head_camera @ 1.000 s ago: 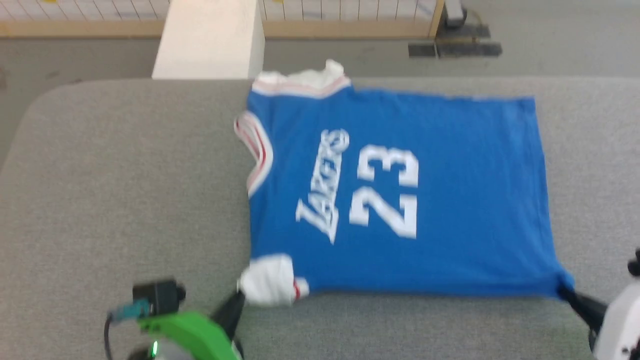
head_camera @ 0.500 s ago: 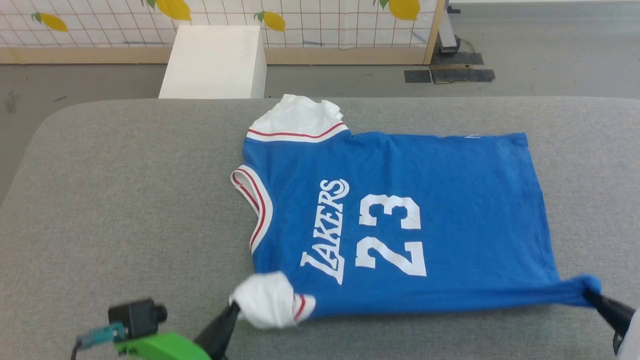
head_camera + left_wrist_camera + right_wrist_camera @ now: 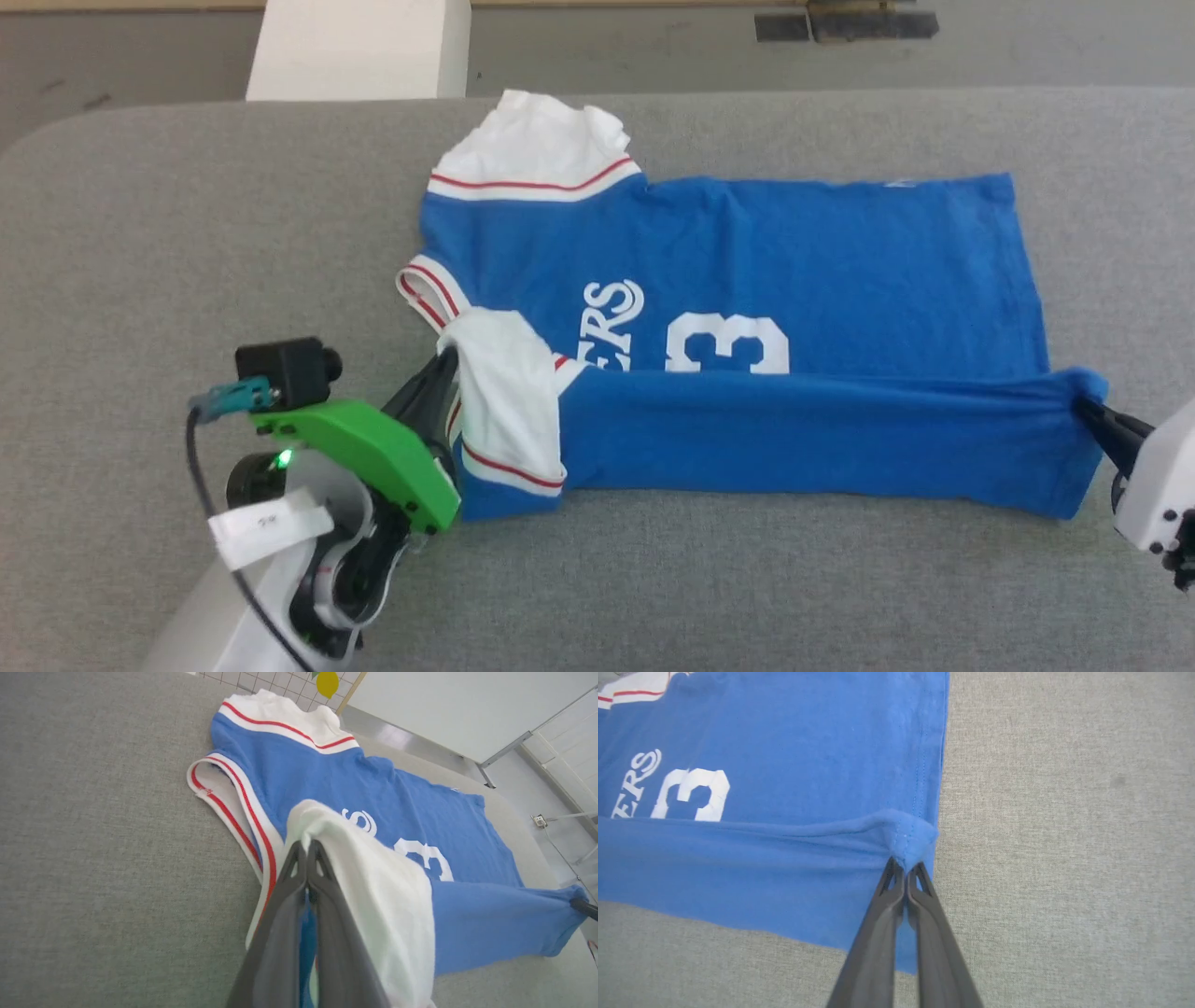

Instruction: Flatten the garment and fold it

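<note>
Between the two grippers, the garment point(image 3: 794, 252) lies on the grey padded table point(image 3: 187, 233), with its near edge raised and turned over away from them. The left gripper point(image 3: 446, 366) is clamped on the near white sleeve point(image 3: 504, 392). In the left wrist view its fingers point(image 3: 280, 933) are pressed together with cloth between them, and the sleeve drapes off to their right. The right gripper point(image 3: 1085, 413) pinches the near hem corner point(image 3: 910, 840), jaws closed on a bunched knot of blue fabric. Just beyond the taut fold running from one gripper to the other, white lettering reads "ERS" point(image 3: 609, 322) beside a "3" point(image 3: 728, 343); the fold covers the rest. A white tag point(image 3: 266, 525) behind the left gripper bears marks too small to read. Far beyond that gripper a white block point(image 3: 359, 47) stands off the table.
</note>
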`<state>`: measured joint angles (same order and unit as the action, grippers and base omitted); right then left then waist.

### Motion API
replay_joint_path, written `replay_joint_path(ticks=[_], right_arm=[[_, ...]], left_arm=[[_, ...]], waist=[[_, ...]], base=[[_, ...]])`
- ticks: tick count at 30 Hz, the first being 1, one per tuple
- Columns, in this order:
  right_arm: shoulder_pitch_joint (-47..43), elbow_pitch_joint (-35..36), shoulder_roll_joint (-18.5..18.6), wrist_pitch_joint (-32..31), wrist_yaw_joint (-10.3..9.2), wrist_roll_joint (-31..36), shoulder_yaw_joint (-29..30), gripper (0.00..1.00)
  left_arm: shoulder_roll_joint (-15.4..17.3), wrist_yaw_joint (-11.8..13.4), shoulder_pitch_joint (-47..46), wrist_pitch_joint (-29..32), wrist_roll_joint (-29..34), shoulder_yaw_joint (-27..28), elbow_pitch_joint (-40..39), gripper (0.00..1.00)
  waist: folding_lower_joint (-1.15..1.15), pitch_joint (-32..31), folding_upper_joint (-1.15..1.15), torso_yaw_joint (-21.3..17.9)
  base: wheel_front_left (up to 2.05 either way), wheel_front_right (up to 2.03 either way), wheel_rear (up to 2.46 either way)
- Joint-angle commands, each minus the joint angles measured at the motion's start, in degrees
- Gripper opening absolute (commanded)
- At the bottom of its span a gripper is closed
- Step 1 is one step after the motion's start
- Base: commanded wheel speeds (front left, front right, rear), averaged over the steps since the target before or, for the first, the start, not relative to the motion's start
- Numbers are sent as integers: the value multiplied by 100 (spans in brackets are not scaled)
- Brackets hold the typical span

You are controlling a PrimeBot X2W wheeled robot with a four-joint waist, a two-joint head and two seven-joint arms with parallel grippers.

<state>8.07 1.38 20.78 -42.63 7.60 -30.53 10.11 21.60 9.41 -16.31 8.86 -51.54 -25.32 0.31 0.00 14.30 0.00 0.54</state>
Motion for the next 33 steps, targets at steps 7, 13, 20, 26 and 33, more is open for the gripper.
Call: replay_joint_path(ticks=[7, 13, 20, 26, 33], right_arm=[[433, -527, 90, 159, -11, 193, -373, 0], [484, -811, 112, 155, -11, 174, -640, 4], [394, -692, -2, 683, -11, -2, -449, 100], [-81, -217, -281, 962, -11, -25, 16, 100], [-601, 292, -590, 826, -11, 156, 418, 100]], left_arm=[[-268, -85, -574, -106, 172, -160, 1004, 0], [-410, -154, -635, -286, 90, -103, 1393, 38], [-282, -37, -441, -604, 69, 152, 1134, 100], [29, 756, 203, -628, 441, 205, 167, 100], [29, 1491, 877, 377, 456, -375, -899, 100]], waist=[[0, 644, 0, -16], [0, 603, 0, -3], [0, 101, 0, 86], [0, -410, 0, 169], [0, -628, 0, 211]], base=[[0, 0, 0], [0, 0, 0], [0, 0, 0], [0, 0, 0], [0, 0, 0]])
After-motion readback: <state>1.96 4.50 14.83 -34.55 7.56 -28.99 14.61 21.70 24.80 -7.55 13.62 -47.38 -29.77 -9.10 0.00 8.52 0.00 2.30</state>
